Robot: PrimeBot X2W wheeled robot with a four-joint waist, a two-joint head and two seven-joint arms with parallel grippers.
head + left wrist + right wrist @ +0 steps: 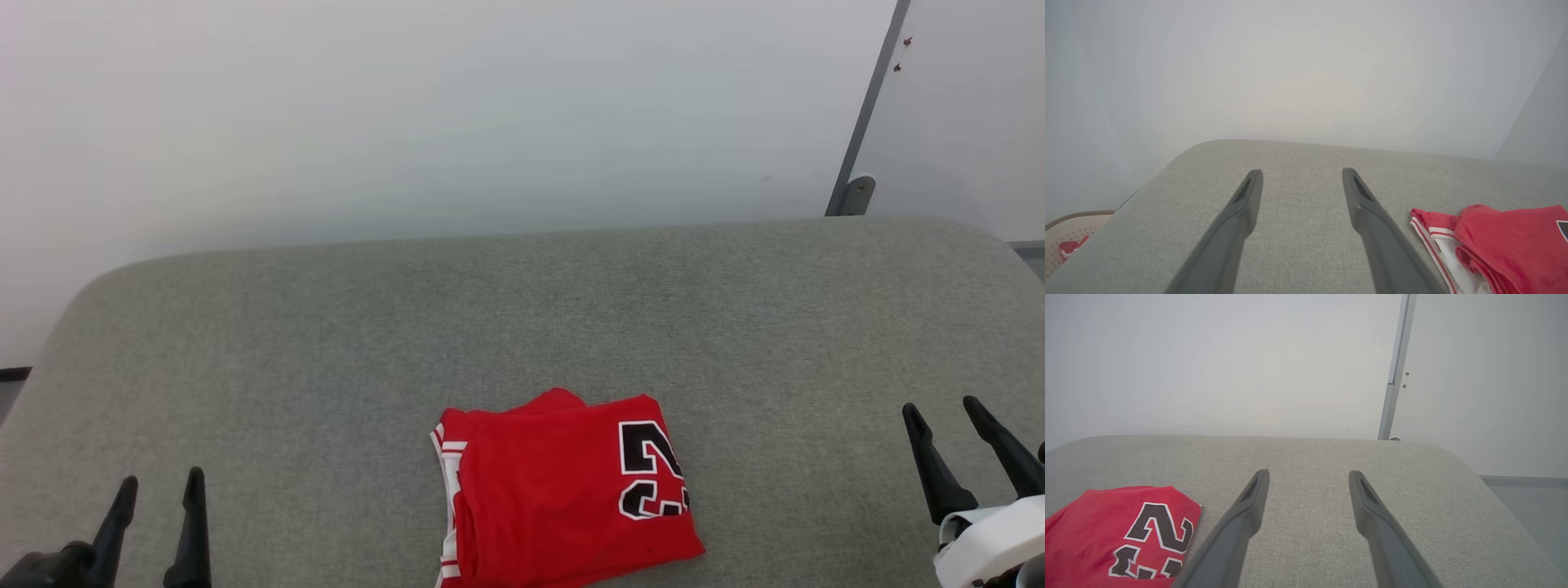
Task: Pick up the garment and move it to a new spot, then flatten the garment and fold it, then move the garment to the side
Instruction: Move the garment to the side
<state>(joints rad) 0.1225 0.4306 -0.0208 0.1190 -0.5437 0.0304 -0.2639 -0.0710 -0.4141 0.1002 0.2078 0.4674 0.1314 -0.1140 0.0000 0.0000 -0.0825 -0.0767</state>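
Note:
The garment (pixel 563 490), a red jersey with a black-and-white number and striped white trim, lies folded into a compact rectangle near the front middle of the grey fabric surface (pixel 522 310). My left gripper (pixel 159 482) stands open at the lower left, well apart from the garment, with nothing between its fingers. Over at the lower right my right gripper (pixel 943 408) is open and holds nothing. In the left wrist view the garment (pixel 1506 245) lies to the right of the open left gripper (pixel 1302 173). The right wrist view has the garment (pixel 1122 535) left of the open right gripper (pixel 1309 473).
A pale wall rises behind the grey surface. A grey vertical post (pixel 865 114) stands at the back right. Off the surface's left edge sits a beige perforated basket (pixel 1069 232) with a small red-and-white cloth (pixel 1070 247) inside.

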